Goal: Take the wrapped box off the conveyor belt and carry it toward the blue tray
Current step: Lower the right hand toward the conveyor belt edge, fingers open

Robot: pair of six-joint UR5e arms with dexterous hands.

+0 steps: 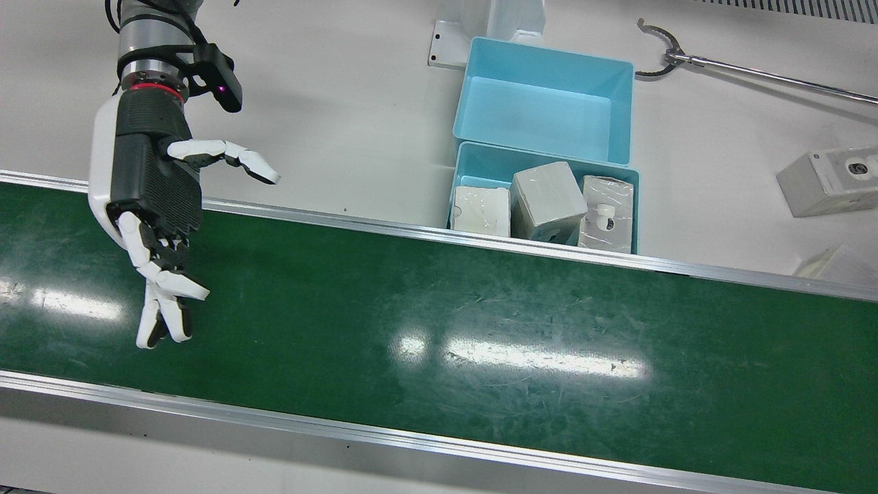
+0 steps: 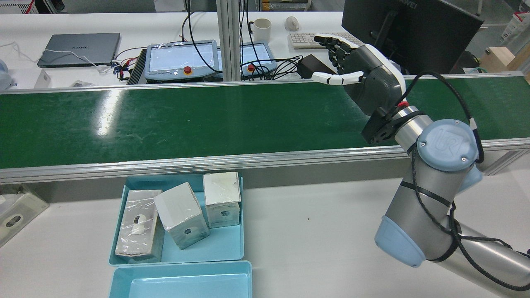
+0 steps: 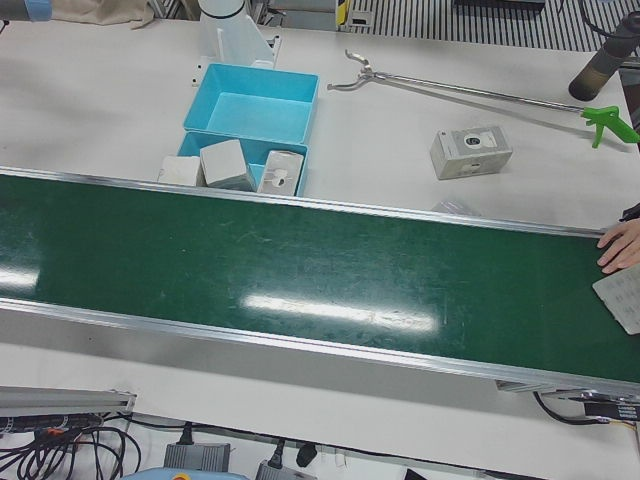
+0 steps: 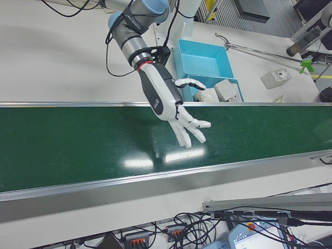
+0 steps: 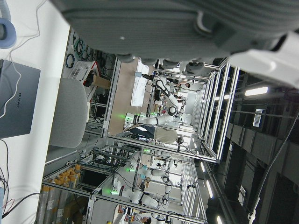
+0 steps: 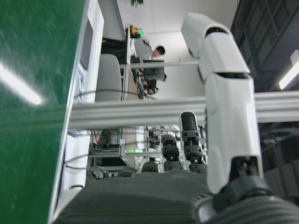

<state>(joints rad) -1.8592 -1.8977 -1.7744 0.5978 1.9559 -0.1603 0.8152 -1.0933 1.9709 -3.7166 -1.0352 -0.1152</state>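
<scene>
My right hand hovers open over the green conveyor belt, fingers spread and nothing in it; it also shows in the rear view and the right-front view. The belt under it is bare. At the far end of the belt a pale wrapped box lies cut off by the view's edge, beside a person's hand. An empty blue tray sits behind a second blue tray that holds three wrapped boxes. Of my left hand the dark palm, fingertips and part of the white thumb show.
A long metal grabber tool and a grey carton lie on the white table beyond the trays. Teach pendants, cables, a laptop and a monitor stand past the belt's far side in the rear view.
</scene>
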